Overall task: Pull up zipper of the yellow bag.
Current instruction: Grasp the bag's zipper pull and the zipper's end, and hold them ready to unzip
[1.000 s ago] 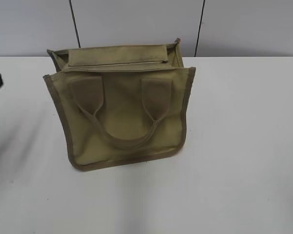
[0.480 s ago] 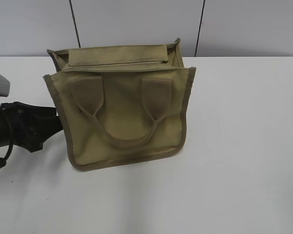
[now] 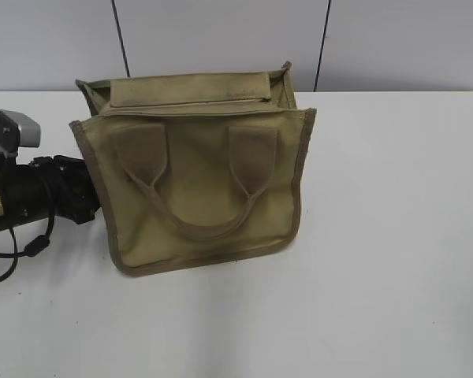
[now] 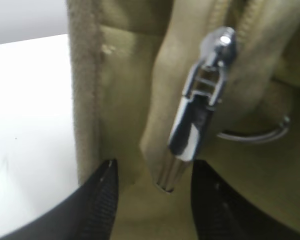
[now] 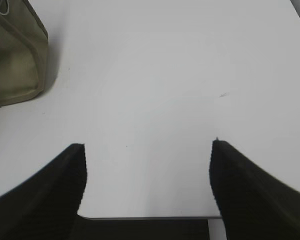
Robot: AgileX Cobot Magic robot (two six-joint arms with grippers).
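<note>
The yellow bag (image 3: pixel 197 169) stands on the white table, handles facing the camera, its zipper line (image 3: pixel 189 103) along the top panel. My left arm reaches in from the left edge, and its fingers are hidden behind the bag's left side. In the left wrist view my left gripper (image 4: pixel 152 170) is open, its two black fingers either side of the shiny silver pull tab (image 4: pixel 192 132), whose tip hangs between them without touching. A metal ring (image 4: pixel 255 132) shows to the right. My right gripper (image 5: pixel 147 150) is open and empty over bare table, a bag corner (image 5: pixel 15 55) at upper left.
The white table (image 3: pixel 386 236) runs to a grey panelled wall (image 3: pixel 221 39) behind the bag. The table's near edge (image 5: pixel 145 217) shows in the right wrist view. The right arm is out of the exterior view.
My left arm has come in from the left edge and moved right and down to the bag's left side. The bag has not moved.
</note>
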